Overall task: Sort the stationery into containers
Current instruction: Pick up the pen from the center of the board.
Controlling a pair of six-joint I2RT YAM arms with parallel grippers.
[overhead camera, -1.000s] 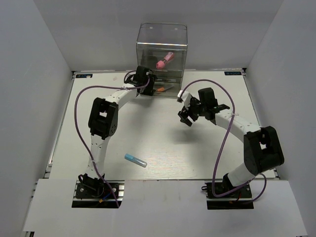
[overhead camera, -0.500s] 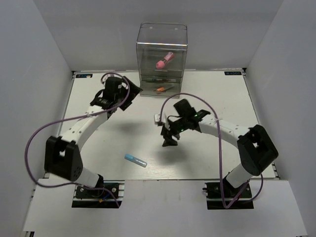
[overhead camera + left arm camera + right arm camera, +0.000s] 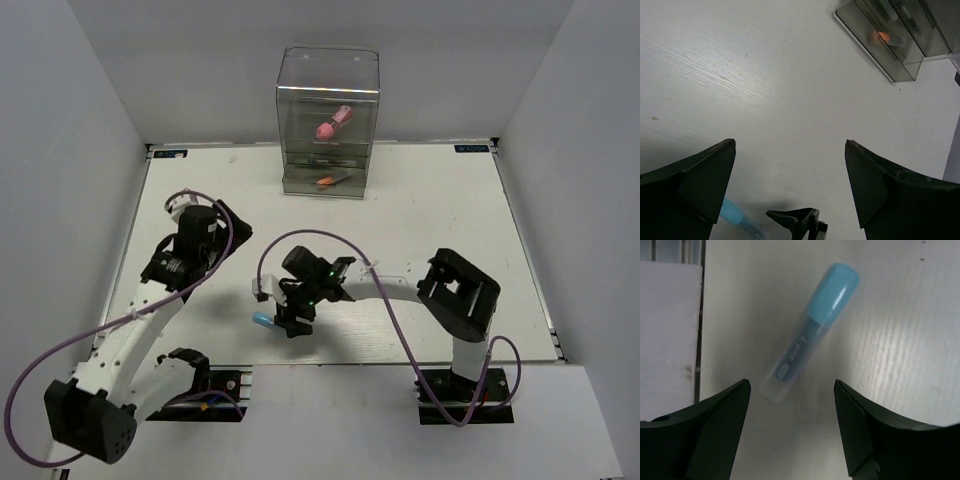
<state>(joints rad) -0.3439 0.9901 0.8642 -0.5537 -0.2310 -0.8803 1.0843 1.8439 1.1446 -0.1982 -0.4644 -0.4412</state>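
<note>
Mostly it looks done: the pink marker [image 3: 333,122] and orange marker [image 3: 325,181] sit in the clear box [image 3: 330,95] at the far edge of the surface [image 3: 450,250], only the blue marker [image 3: 807,335] lies by the near edge under the spread right gripper [image 3: 790,387], and the left gripper [image 3: 790,145] is spread, empty.

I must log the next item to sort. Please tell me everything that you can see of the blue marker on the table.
The marker is a stubby tube: a light blue cap, fitted on, and a translucent, plastic-looking body with small print that I cannot read. It lies flat and diagonal on the white table, near its front edge. The right gripper hovers over it, fingers open on either side, seemingly not touching it.
</note>
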